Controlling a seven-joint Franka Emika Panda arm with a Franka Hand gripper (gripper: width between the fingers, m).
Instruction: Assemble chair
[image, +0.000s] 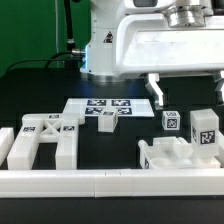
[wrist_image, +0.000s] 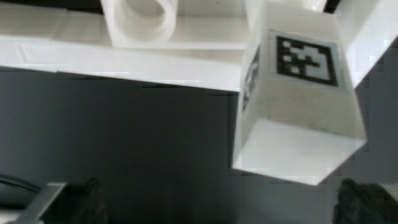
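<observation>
Claw (wrist_image: 217, 203) spread open, empty, near blocky matte white square leg (wrist_image: 294, 120) bearing tag (wrist_image: 302, 60).

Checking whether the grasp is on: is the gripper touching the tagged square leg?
Apart. The wrist view shows dark table between the square leg and both fingers of the open gripper.

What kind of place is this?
Likely a robotics lab bench: a robot arm over a black table, the marker board, and tagged white chair parts laid out.
</observation>
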